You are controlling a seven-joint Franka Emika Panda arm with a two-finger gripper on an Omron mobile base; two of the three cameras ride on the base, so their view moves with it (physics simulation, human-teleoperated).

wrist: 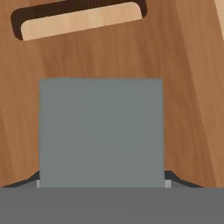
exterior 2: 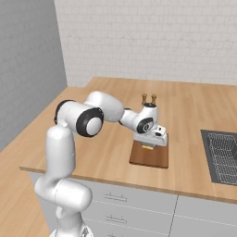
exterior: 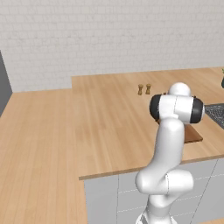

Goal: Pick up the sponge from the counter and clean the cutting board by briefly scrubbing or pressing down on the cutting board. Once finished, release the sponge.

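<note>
Your gripper [exterior 2: 149, 144] sits low over the cutting board [exterior 2: 149, 156], centre frame, fingers clamped on the sponge [wrist: 101, 131]. Board's handle slot [wrist: 78, 19] upper left in hand view; open bench [exterior 2: 111, 152] left of board.

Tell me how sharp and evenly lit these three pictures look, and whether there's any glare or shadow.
Left base view: soft and slightly blurred, even flat light, no glare on the counter. Right base view: similar softness, a faint shadow under the hand on the cutting board. Hand view: the sponge is a flat grey block without texture; the board's handle slot casts a dark edge.
</note>
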